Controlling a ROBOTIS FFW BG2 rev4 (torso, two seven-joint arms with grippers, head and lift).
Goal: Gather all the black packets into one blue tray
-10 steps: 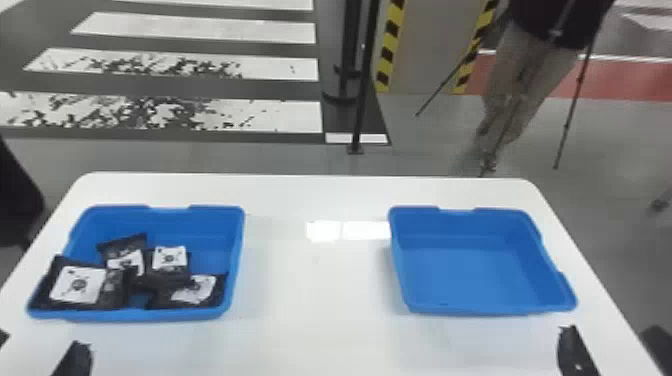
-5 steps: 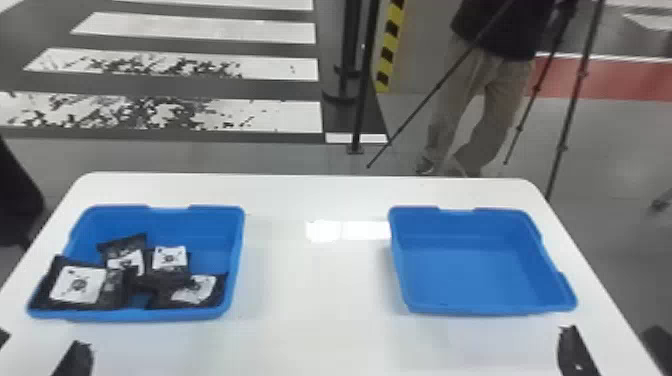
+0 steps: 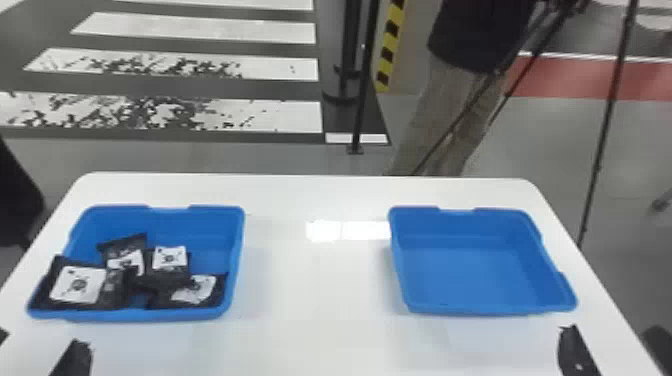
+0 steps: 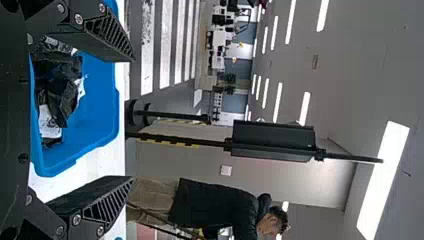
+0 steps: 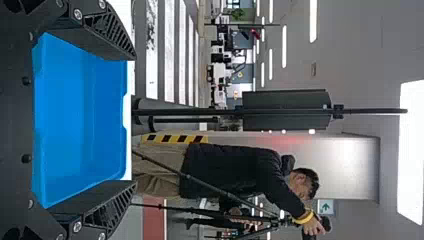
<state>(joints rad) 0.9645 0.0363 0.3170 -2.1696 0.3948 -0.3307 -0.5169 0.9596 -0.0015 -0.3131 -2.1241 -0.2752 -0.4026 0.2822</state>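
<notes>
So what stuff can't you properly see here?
Exact count of black packets: head view, they overlap.
Fine marks on their labels: head view, too small.
Floor of the left blue tray under them: head view, packets cover it.
Rest of the left gripper and right gripper: head view, picture's edges cut them.

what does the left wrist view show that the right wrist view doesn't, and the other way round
Left wrist view: black packets heaped in the left blue tray.

Right wrist view: the inside of the right blue tray, without packets, and a green-arrow sign.

Both: open jaws, the white table, the crosswalk and ceiling lights.
</notes>
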